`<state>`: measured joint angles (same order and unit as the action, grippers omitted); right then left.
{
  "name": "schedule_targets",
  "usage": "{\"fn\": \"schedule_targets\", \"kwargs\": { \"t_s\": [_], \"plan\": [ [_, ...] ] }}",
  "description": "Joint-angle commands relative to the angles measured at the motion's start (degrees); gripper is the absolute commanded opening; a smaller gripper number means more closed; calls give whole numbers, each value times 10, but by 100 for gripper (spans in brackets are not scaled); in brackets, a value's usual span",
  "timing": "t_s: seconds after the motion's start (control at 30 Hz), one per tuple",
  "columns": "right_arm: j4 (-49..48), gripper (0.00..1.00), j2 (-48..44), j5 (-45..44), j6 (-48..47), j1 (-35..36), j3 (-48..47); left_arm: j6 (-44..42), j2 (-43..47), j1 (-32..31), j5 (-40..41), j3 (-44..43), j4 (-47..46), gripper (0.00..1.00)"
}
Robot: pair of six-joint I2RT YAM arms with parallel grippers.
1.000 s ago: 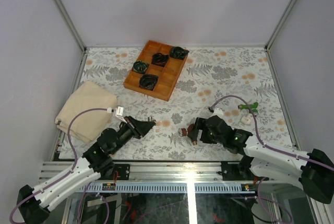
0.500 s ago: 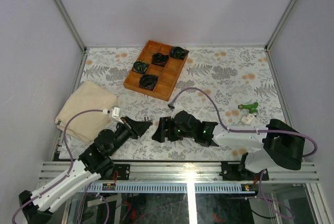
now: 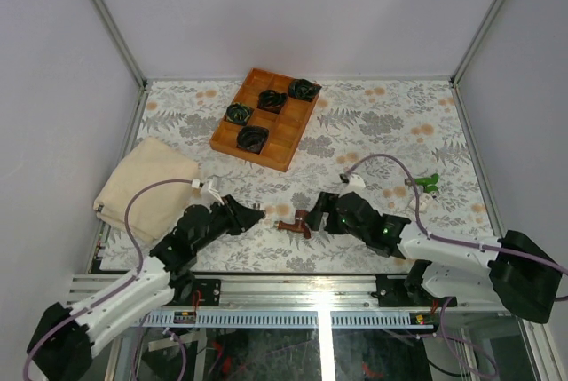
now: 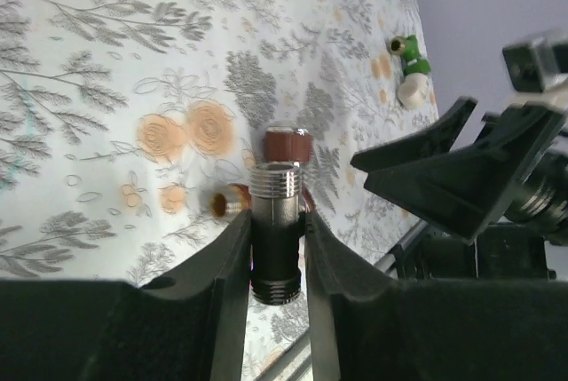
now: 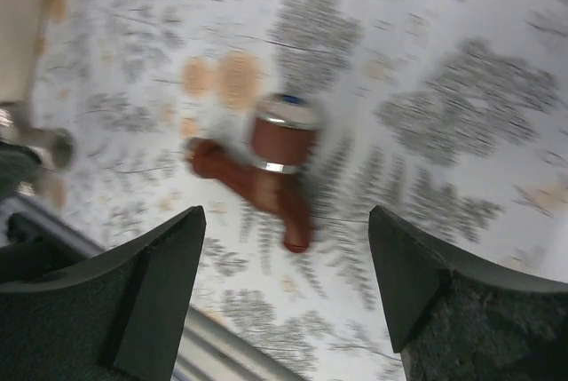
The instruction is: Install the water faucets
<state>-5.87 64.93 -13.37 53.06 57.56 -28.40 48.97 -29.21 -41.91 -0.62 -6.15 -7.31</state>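
The dark red-brown faucet (image 3: 295, 224) lies on the floral mat between my two grippers. In the right wrist view the faucet (image 5: 271, 163) sits just ahead of my right gripper (image 5: 286, 257), which is open and empty. The right gripper (image 3: 317, 214) is just right of the faucet. My left gripper (image 3: 253, 216) is shut on a short black fitting with a silvery threaded end (image 4: 277, 190), pointing at the faucet's red-brown cap (image 4: 288, 143). The bright green faucet (image 3: 427, 182) lies at the mat's right side and also shows in the left wrist view (image 4: 410, 54).
A wooden tray (image 3: 293, 137) holding black-and-green coiled bundles stands at the back centre. A beige cloth (image 3: 146, 187) lies at the left. A small white piece (image 3: 417, 205) lies near the green faucet. Enclosure walls surround the mat; a metal rail runs along the near edge.
The right gripper moved left toward the left gripper and drew back right, open. The left gripper shifted slightly down.
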Motion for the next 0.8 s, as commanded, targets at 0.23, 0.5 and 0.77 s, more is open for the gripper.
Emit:
{"fn": "schedule_targets", "kwargs": {
  "t_s": [0.23,0.5,0.77],
  "plan": [
    [-218,81,17,127,82,-62,126,40,-290,201,-390,39,-387,0],
    [-327,80,78,164,108,-87,157,26,-403,202,-410,7,-439,0],
    [-393,78,133,190,134,-96,166,18,-482,201,-413,-11,-461,0]
  ]
}}
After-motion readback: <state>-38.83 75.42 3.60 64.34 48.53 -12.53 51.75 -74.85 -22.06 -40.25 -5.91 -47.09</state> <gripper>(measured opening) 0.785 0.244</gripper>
